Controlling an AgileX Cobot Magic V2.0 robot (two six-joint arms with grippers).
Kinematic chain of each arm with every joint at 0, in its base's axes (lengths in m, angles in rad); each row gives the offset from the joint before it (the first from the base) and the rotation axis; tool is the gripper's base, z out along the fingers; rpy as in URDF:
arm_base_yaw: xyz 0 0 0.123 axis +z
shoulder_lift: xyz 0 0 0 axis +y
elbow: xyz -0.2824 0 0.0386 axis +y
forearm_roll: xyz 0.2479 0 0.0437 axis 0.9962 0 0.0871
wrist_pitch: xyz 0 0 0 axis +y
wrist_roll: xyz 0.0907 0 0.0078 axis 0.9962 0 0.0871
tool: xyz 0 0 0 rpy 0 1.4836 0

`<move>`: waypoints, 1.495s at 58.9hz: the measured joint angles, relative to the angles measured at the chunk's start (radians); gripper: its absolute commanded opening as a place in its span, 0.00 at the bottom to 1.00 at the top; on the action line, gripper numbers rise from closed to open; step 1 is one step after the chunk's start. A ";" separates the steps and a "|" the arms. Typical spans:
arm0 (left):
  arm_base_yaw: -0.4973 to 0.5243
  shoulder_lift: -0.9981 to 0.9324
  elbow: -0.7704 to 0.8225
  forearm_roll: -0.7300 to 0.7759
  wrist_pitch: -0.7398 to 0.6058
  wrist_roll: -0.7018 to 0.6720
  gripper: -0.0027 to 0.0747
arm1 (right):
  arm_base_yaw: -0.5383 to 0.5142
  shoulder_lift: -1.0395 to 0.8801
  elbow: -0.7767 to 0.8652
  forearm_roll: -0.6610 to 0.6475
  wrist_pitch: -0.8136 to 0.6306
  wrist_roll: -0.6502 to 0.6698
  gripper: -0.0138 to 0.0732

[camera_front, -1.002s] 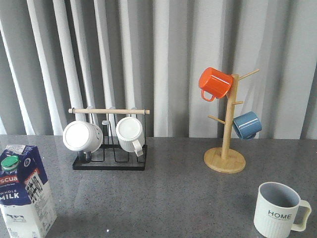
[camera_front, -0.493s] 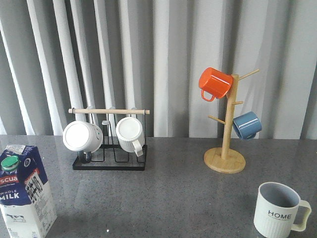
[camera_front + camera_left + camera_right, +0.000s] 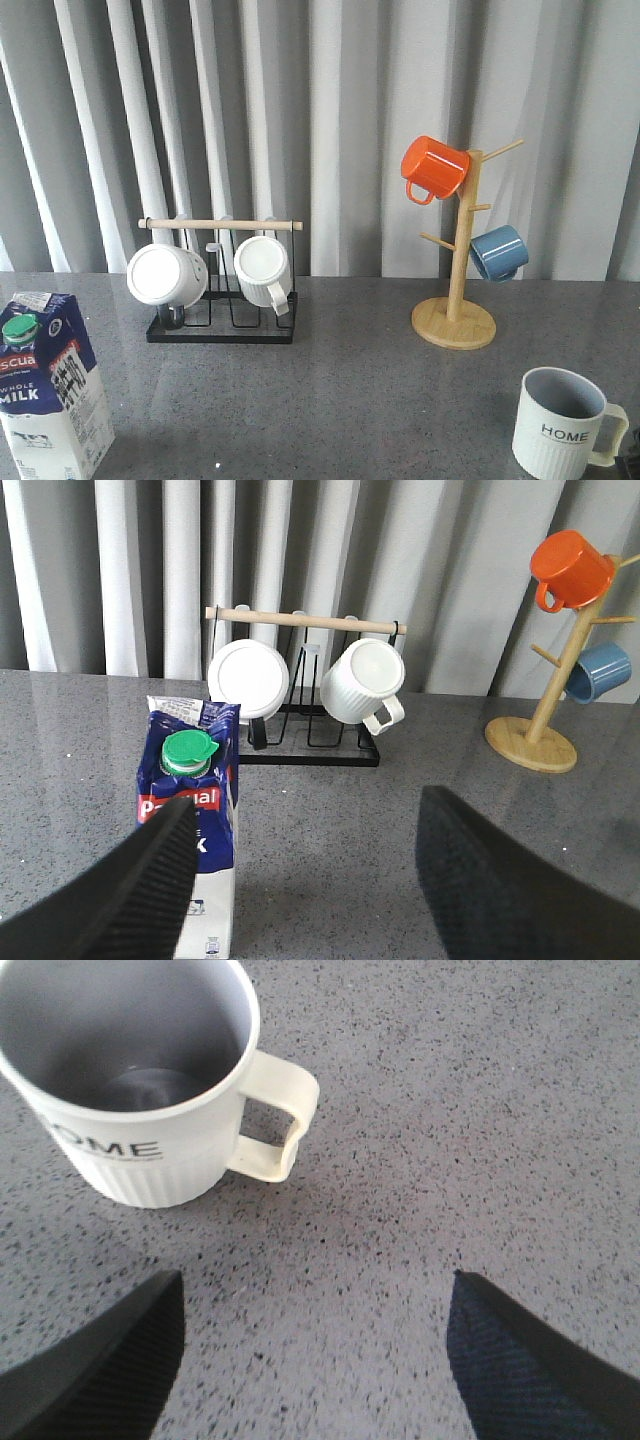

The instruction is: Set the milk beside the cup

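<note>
Milk (image 3: 50, 385) — upright at the table's near left, untouched; cup (image 3: 562, 425) well apart at near right.

Front view: only a small edge of the right gripper showed, beside the cup. Left wrist view: I saw the left gripper (image 3: 310, 875) with fingers spread wide, the carton just beside one finger, not between them. I judged I should centre it on the carton's body below the cap, then close squarely. Right wrist view: right gripper (image 3: 315, 1355) spread open near the cup, holding nothing.
</note>
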 measured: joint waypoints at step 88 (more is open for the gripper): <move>0.000 0.000 0.000 0.000 0.013 0.000 0.64 | 0.257 0.102 -0.025 -0.151 -0.396 0.109 0.15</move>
